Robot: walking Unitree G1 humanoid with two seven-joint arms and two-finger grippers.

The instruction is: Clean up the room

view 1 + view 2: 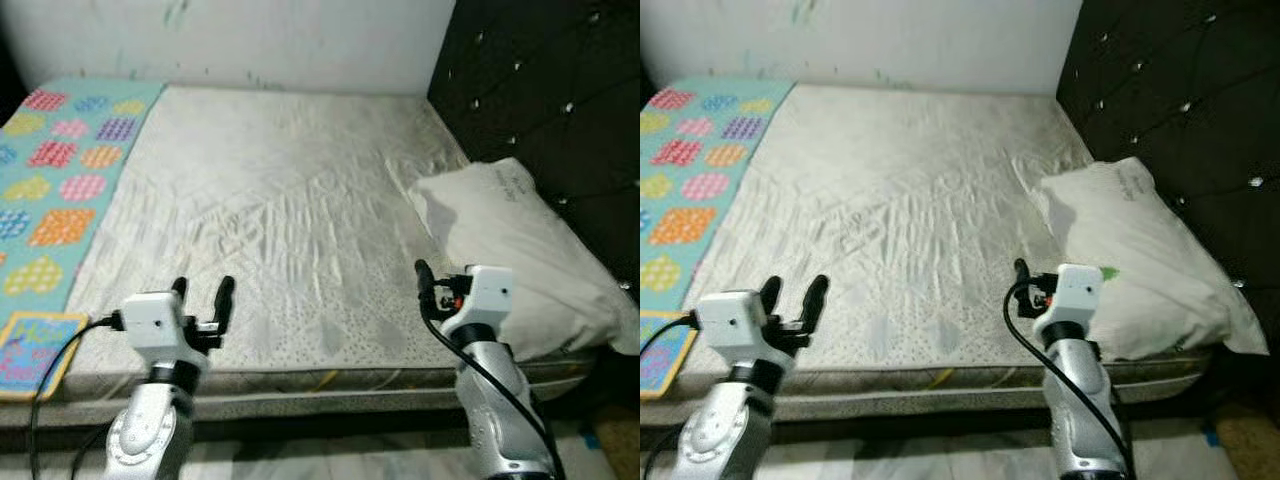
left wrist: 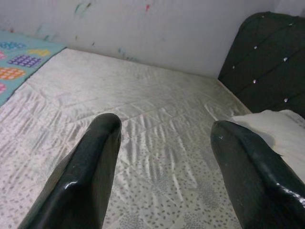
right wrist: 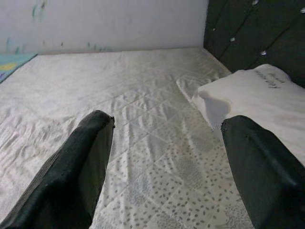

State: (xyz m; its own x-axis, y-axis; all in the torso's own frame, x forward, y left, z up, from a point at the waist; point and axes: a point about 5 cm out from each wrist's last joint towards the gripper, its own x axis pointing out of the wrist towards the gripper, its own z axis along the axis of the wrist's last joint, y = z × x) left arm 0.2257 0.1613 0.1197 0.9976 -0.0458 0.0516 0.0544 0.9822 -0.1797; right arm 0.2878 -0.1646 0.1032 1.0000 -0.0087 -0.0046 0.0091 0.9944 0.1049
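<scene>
The left gripper hovers over the near edge of the bed with its fingers spread apart and nothing between them; the right gripper is also released and empty, at the same near edge. The white pillow lies just beside the right gripper, on its right, against the dark headboard; the colourful patterned blanket lies to the left of the left gripper, along the far left side of the bed.
</scene>
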